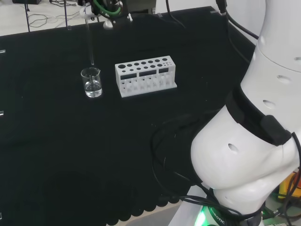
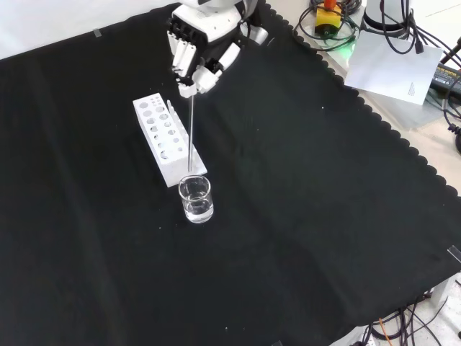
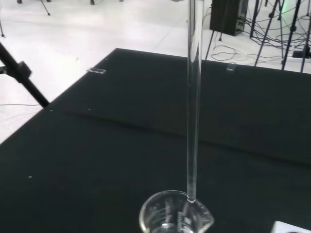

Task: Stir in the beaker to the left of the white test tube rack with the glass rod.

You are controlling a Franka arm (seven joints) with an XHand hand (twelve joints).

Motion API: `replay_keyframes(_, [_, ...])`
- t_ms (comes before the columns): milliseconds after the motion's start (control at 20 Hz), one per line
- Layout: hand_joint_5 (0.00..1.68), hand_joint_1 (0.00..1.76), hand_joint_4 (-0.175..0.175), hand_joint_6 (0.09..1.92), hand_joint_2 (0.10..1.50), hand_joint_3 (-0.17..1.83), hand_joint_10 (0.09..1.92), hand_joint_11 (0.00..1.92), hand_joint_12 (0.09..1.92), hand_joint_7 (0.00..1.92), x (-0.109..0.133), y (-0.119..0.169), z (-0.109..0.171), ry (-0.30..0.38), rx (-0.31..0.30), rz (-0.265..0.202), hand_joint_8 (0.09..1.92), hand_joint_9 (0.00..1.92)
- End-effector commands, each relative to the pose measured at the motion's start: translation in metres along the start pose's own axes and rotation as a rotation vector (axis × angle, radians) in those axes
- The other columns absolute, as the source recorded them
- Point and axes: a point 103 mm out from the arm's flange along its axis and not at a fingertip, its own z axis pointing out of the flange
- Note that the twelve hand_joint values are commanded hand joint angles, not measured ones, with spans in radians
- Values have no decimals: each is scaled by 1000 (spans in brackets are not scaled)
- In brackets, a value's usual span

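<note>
A small clear beaker (image 1: 91, 83) (image 2: 196, 199) (image 3: 175, 215) with a little clear liquid stands on the black cloth, just left of the white test tube rack (image 1: 145, 75) (image 2: 164, 137) in the head view. The hand (image 2: 198, 49) (image 1: 104, 8) hangs high above the beaker, its fingers curled round the top of a long glass rod (image 2: 191, 133) (image 1: 89, 43) (image 3: 193, 102). The rod hangs nearly upright, and its lower tip is at the beaker's rim, just above the opening in the wrist view.
In the front view the cloth's scalloped edge (image 2: 374, 115) runs down the right, with papers and cables (image 2: 392, 58) beyond it. The arm's big white links (image 1: 254, 132) stand at the head view's right. Bare black cloth surrounds beaker and rack.
</note>
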Motion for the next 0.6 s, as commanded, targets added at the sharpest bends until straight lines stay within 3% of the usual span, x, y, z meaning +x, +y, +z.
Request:
replay_keyframes(50, [1106,1309,-175,592,1122,-175,959,1685,811,1201,25,14,31,-1,36,-67,964,1627])
replay_keyframes(600, [1108,1309,-175,589,1121,-175,958,1688,811,1204,20,21,48,-1,60,-56,959,1628])
